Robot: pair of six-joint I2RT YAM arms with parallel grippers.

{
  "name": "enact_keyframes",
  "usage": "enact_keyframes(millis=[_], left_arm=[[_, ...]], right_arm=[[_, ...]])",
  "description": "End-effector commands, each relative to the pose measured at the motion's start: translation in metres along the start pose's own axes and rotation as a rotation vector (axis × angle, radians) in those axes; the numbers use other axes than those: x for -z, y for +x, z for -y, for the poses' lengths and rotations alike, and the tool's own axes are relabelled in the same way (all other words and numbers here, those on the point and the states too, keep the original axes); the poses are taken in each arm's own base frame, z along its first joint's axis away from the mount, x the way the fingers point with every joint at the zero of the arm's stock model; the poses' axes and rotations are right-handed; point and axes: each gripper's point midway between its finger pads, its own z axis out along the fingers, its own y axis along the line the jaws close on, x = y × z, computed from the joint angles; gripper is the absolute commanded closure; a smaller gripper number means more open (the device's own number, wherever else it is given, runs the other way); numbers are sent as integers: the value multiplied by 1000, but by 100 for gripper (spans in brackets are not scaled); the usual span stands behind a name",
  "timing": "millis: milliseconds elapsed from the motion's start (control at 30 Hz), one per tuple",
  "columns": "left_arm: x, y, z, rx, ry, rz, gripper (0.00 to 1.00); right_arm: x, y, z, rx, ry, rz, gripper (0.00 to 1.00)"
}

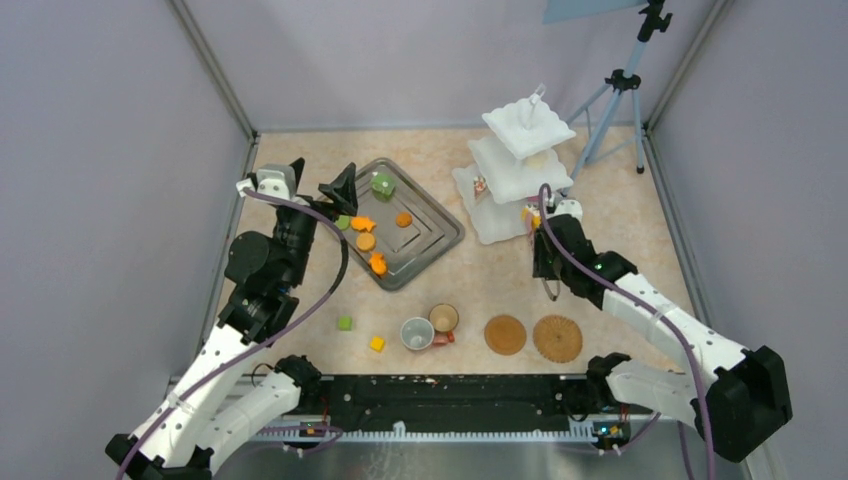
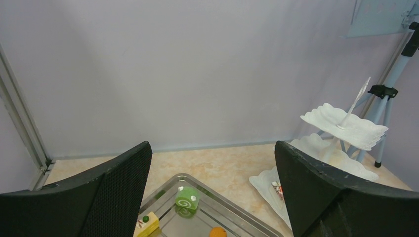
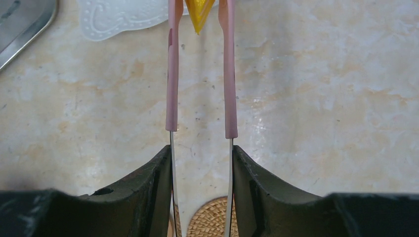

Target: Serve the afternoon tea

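Observation:
My right gripper (image 3: 201, 158) is shut on the pink tongs (image 3: 172, 74), whose tips pinch a yellow cake wedge (image 3: 199, 12) at the edge of the white stand's bottom tier (image 3: 118, 19). From above, the right gripper (image 1: 541, 235) sits just in front of the three-tier stand (image 1: 520, 165). My left gripper (image 1: 320, 180) hangs open and empty over the steel tray's (image 1: 440, 235) back-left corner. On the tray lie a green roll (image 2: 188, 197), orange rounds (image 1: 403, 219) and a yellow slice (image 2: 148, 224). Two cups (image 1: 416, 333) and two woven mats (image 1: 505, 334) sit near the front.
Loose green (image 1: 344, 323) and yellow (image 1: 377, 344) cubes lie left of the cups. A tripod (image 1: 615, 100) stands at the back right behind the stand. Grey walls close in the table on three sides.

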Motion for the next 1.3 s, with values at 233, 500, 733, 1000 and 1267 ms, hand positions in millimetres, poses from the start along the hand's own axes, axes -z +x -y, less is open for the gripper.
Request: enact_keyframes(millis=[233, 500, 733, 1000, 1267], left_arm=[[0, -15, 2, 22, 6, 44, 1], [1, -18, 0, 20, 2, 52, 1], [0, -16, 1, 19, 5, 46, 1], [0, -16, 2, 19, 6, 46, 1], [1, -17, 1, 24, 4, 49, 1]], right_arm=[[-50, -46, 12, -101, 6, 130, 97], [-66, -30, 2, -93, -40, 93, 92], [-71, -24, 2, -76, -35, 63, 70], [-42, -33, 1, -71, -65, 45, 52], [2, -21, -16, -89, -143, -29, 49]])
